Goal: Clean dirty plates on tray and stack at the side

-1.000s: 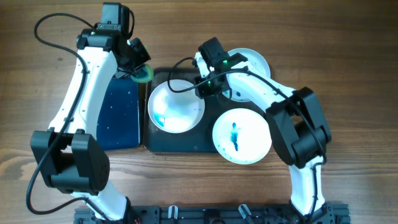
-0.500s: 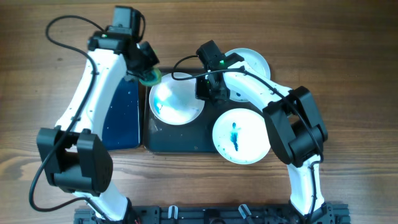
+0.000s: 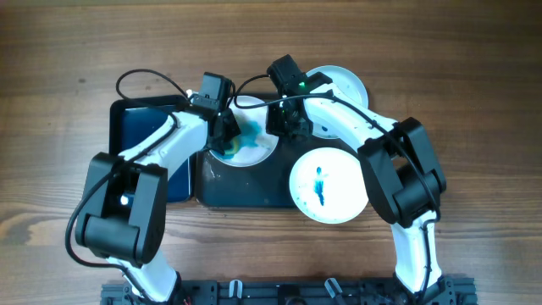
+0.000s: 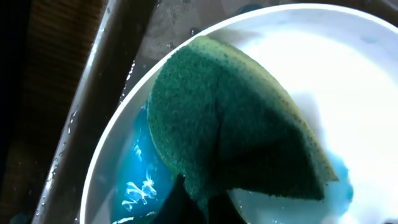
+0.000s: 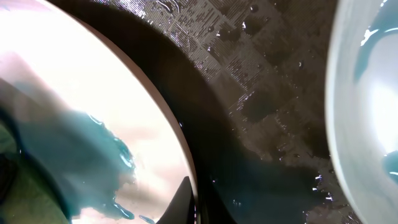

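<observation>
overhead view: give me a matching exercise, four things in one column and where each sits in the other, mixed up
1 green sponge
2 streaked front plate
3 rear plate
4 small blue tray

a partly under the right arm
b left of the big tray
c pressed on the left plate
d front right, uncovered

Pairs: 1-c, 2-d, 3-a, 4-b

loc: robot lab | evid: 2 arms [image 3: 356, 127] on base rail [image 3: 279, 292], wood tbl [image 3: 59, 51]

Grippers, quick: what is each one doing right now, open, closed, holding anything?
Left gripper: closed on the green sponge, pressed on the plate.
Right gripper: seems closed on that plate's rim.
</observation>
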